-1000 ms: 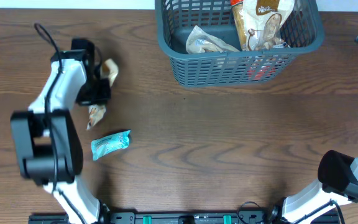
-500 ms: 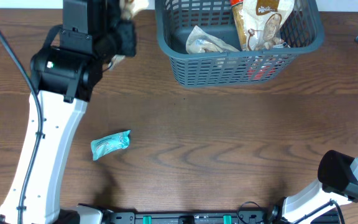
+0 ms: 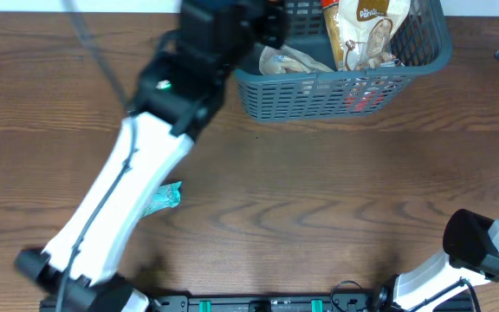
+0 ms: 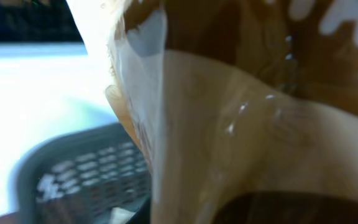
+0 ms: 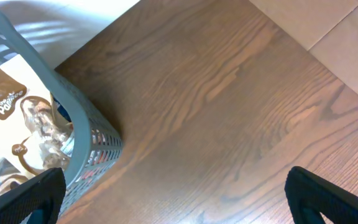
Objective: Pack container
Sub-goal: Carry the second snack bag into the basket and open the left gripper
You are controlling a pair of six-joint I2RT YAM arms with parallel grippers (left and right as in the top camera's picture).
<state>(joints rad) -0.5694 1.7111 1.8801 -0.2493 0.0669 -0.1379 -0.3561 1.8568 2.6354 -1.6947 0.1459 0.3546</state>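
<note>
Container (image 3: 336,97) sits at far edge of table (image 3: 336,199), centre-right. Inside: brown-and-white snack pkt (image 3: 366,30) upright at the back, crumpled clear pkt (image 3: 288,61) on the floor, sth red (image 3: 366,100) showing thru front lattice. L gripper (image 3: 268,19) hovers over container's left rim. In L wrist view a tan translucent pkt (image 4: 241,124) fills the frame above the basket wall, so it's clamped on that, tho fingers themselves are hidden. Teal pkt (image 3: 168,198) lies on table, partly under L arm. R gripper (image 5: 173,186) is over near right corner of table, well away from container, fingers spread wide, nothing between.
</note>
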